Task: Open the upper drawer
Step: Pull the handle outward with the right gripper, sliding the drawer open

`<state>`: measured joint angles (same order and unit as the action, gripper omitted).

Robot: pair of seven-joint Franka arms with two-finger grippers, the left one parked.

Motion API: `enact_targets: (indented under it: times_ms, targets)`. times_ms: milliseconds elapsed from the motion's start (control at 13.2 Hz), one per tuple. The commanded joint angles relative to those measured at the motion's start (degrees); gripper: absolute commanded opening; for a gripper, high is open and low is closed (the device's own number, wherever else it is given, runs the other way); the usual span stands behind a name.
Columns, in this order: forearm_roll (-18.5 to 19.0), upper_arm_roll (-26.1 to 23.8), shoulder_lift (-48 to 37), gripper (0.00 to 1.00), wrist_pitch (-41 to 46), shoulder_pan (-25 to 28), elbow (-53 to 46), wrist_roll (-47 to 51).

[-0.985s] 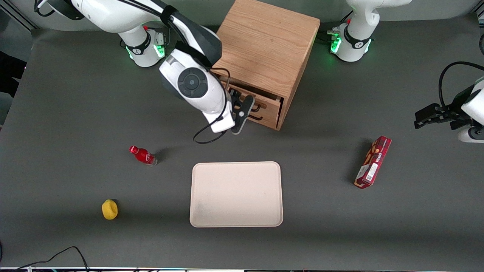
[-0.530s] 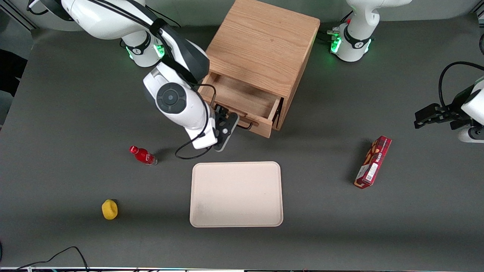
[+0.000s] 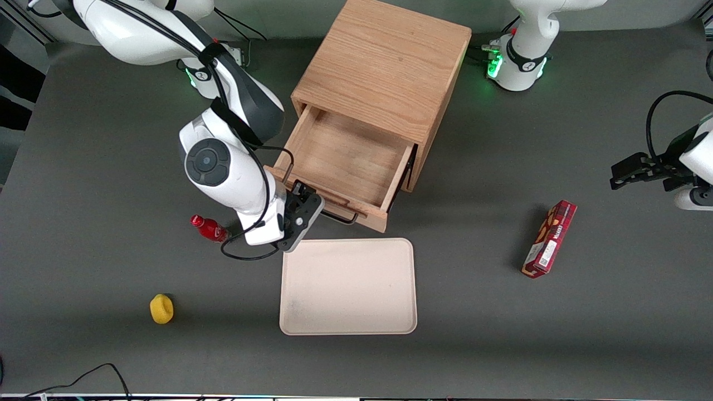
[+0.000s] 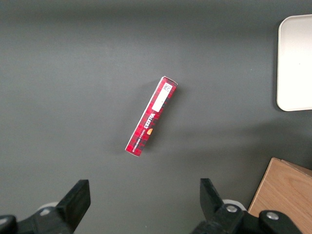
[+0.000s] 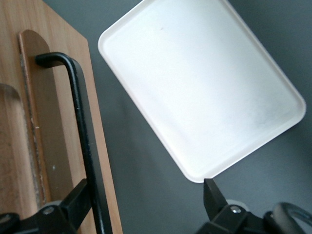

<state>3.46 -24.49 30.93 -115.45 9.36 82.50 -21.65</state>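
Pincer (image 3: 303, 205) fingers are seen spread wide about the black handle (image 5: 83, 141) of the upper drawer (image 3: 340, 161), apparently not clamped on it, the bar's long axis running across the pull line, the drawer drawn well out toward the tray (image 3: 348, 287).

The upper drawer (image 3: 338, 167) of light oak is seen pulled well out of the boxy wooden cabinet (image 3: 384, 67), its bare wooden inside exposed from above. A long black bar handle (image 5: 83, 141) is fixed across its front panel, which is turned toward the front camera.

The gripper (image 3: 301, 214) is placed at that handle.
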Motion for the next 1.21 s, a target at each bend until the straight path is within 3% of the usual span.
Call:
enact_targets:
  times_ms: [0,909,985,1136]
  targets:
    - [-1.00,1.73,0.89,1.00,-1.88,0.39,-1.55,-3.12]
    - [-2.57,4.54,0.98,1.00,-5.58,-0.75,-2.60,-5.77]
    - [-3.97,4.72,0.89,1.00,-5.40,-0.75,-3.21,-5.33]
    - [-12.55,4.98,-0.33,1.00,-4.70,-0.84,-4.18,-3.50]
